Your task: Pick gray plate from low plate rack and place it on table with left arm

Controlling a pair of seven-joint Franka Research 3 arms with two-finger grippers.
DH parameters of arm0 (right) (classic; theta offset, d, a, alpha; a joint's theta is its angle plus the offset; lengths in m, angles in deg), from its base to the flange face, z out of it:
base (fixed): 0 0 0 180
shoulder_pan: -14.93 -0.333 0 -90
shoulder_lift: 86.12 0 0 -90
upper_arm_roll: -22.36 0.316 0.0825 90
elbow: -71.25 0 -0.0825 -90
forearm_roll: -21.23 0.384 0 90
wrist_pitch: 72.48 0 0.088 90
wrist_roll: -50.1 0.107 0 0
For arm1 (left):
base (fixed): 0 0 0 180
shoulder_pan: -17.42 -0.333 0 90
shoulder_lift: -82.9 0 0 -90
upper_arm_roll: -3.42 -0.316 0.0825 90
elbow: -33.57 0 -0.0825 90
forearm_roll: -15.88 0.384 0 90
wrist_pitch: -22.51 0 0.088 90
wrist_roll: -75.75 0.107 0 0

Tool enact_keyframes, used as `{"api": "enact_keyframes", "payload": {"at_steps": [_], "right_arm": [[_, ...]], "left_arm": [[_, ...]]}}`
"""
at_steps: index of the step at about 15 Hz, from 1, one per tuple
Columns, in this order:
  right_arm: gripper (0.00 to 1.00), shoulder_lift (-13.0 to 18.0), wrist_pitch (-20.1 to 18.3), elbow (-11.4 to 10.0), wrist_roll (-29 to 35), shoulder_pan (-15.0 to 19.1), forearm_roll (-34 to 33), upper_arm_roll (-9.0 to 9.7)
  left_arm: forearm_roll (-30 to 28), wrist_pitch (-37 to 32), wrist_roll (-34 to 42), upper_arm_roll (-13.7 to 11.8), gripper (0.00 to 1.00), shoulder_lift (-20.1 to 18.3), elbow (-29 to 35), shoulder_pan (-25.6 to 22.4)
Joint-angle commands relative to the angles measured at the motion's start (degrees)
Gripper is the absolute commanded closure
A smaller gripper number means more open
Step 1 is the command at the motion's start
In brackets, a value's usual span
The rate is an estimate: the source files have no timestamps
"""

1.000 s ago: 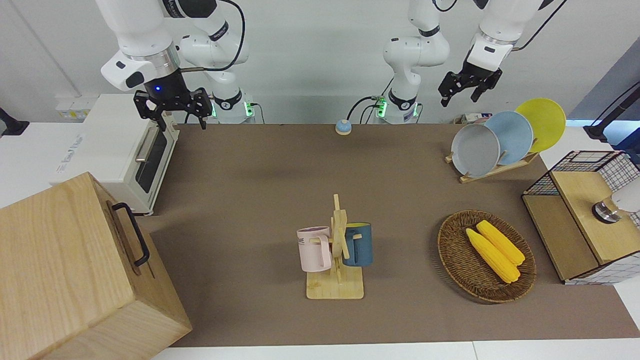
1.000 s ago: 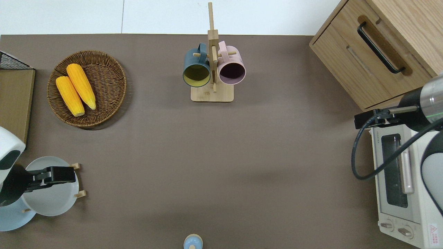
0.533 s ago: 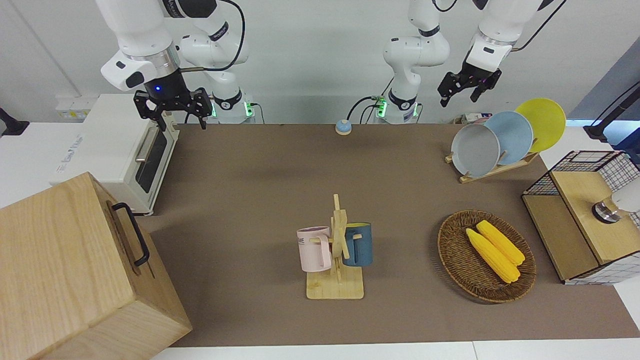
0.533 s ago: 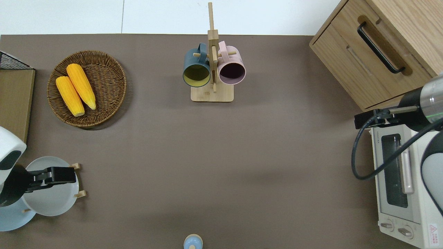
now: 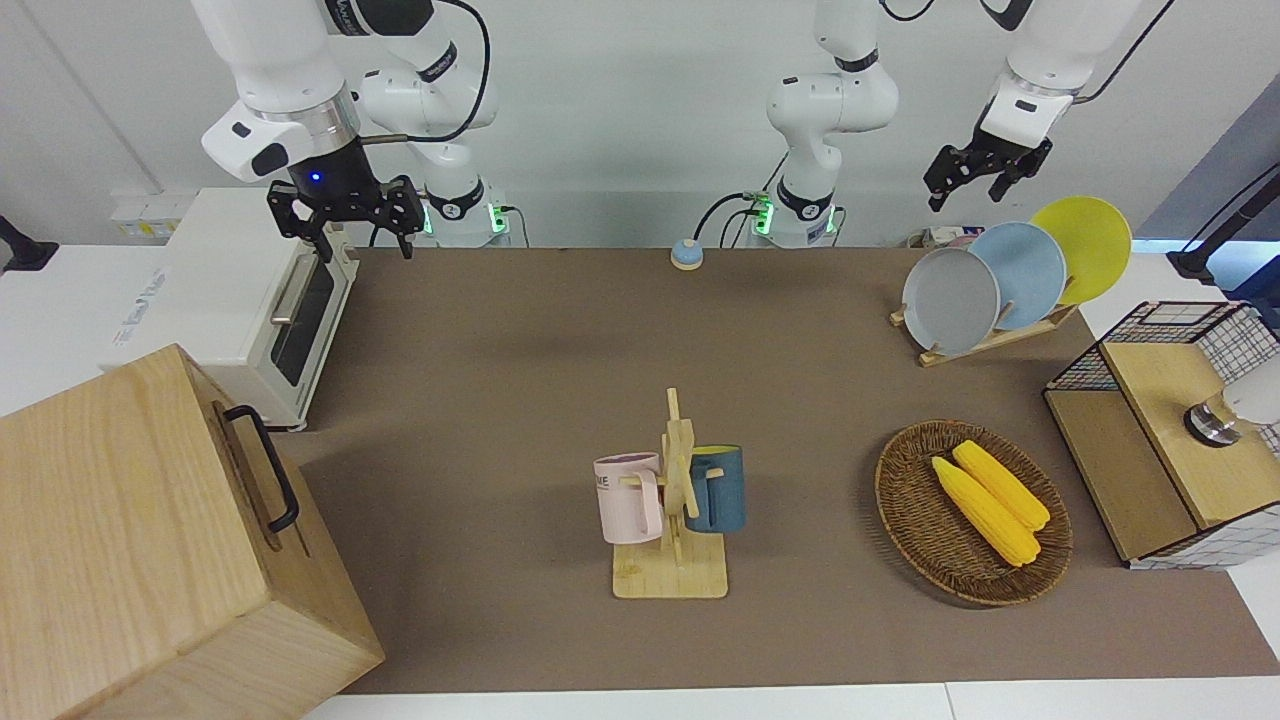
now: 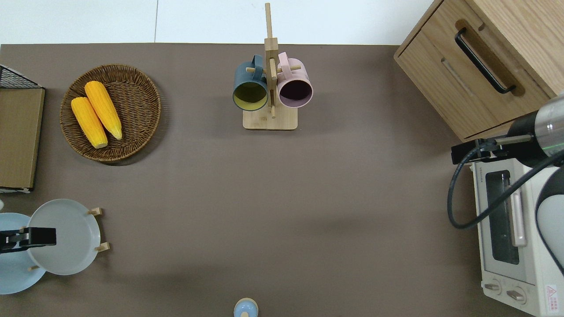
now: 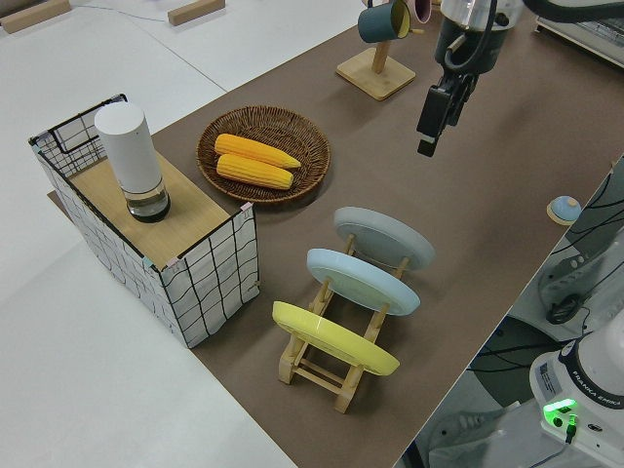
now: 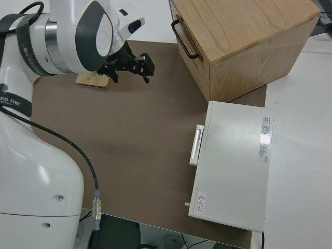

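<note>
The gray plate (image 5: 950, 300) leans in the rack (image 5: 985, 342); it looks stiff, smooth, probably slippery and breakable. Best hold is its upper rim. The left gripper (image 5: 972, 172), fingers apart and empty, hangs over it.

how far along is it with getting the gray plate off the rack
Nothing is done yet: the round pale gray plate stands in the low light-wood plate rack, beside the light blue plate. In hand: the left claw, fingers open and empty, is over the plates. Left: descend, grip the plate, lift it out, lay it on the brown table. The right arm is parked.
</note>
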Motion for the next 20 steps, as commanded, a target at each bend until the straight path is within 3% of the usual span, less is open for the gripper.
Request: {"api": "enact_keyframes", "payload": {"at_steps": [1, 8, 16, 20], "right_arm": [[0.017, -0.5, -0.9, 1.2, 0.8, 1.3, -0.2, 1.15], [0.017, -0.5, -0.9, 1.2, 0.8, 1.3, -0.2, 1.15], [0.017, -0.5, -0.9, 1.1, 0.8, 1.3, -0.2, 1.15], [0.017, -0.5, -0.9, 1.2, 0.8, 1.2, -0.2, 1.15]], "left_arm": [[1.5, 11.8, 7.2, -3.4, 0.01, 0.3, 9.9, -4.5], [2.7, 12.8, 9.6, -4.3, 0.01, 0.9, 9.8, -5.6], [2.6, 20.1, 9.3, -4.3, 0.00, 7.1, 10.0, -5.3], [2.5, 20.8, 9.4, -4.3, 0.02, 8.0, 10.1, -5.2]]}}
